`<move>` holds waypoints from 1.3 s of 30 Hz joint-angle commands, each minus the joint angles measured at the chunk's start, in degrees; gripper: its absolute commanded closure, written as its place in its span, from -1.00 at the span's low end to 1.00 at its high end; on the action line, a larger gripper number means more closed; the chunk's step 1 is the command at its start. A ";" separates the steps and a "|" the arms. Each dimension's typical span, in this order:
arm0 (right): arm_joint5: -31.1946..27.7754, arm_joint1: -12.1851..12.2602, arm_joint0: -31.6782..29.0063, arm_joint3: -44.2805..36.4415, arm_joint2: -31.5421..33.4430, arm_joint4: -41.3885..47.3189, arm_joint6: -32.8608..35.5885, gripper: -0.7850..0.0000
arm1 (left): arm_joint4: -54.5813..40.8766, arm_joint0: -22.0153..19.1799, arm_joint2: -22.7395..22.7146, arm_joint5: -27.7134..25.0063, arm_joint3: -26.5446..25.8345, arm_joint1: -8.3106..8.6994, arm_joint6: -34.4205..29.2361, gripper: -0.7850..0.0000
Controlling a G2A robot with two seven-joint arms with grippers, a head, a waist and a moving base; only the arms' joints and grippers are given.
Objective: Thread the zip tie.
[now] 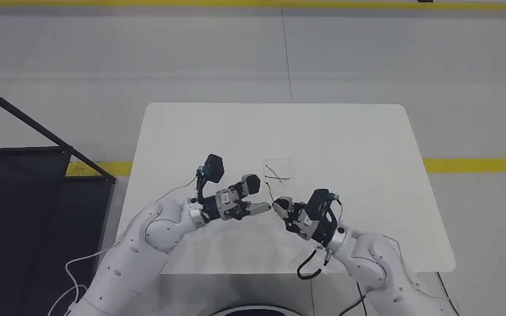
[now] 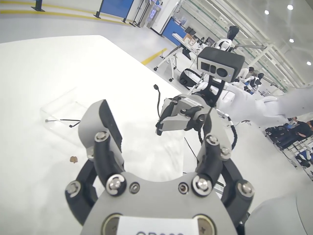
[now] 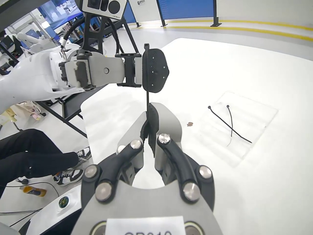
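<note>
My right gripper (image 3: 148, 117) is shut on the lower end of a black zip tie (image 3: 148, 99). The tie stands upright from it, with its head at the top. In the left wrist view this zip tie (image 2: 158, 103) rises from the right gripper (image 2: 161, 125), just beyond my own fingers. My left gripper (image 2: 156, 121) is open and holds nothing; one of its finger pads (image 3: 156, 74) sits right beside the tie's upper half. In the top view the left gripper (image 1: 257, 208) and right gripper (image 1: 281, 208) face each other tip to tip over the table's near middle, with the zip tie (image 1: 269, 192) between them.
A clear flat tray (image 3: 259, 113) lies on the white table (image 1: 356, 158) just beyond the grippers, with two more black zip ties (image 3: 229, 125) crossed in it. A small brown speck (image 3: 189, 124) lies beside it. A dark stand (image 1: 32, 205) is left of the table.
</note>
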 commanded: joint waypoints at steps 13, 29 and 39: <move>1.50 -0.39 -0.58 -0.79 -0.47 -2.38 0.33 1.00 | 5.85 0.23 1.73 3.56 -0.59 -0.83 4.10 0.69; 3.09 -0.82 -1.05 -1.04 -0.12 -2.84 -0.02 1.00 | 5.00 0.34 1.74 4.65 -0.20 -1.21 4.08 1.00; 3.33 -1.03 -1.41 -1.21 0.11 -3.41 -0.51 1.00 | 3.34 0.02 1.78 4.92 0.12 -1.35 2.15 0.51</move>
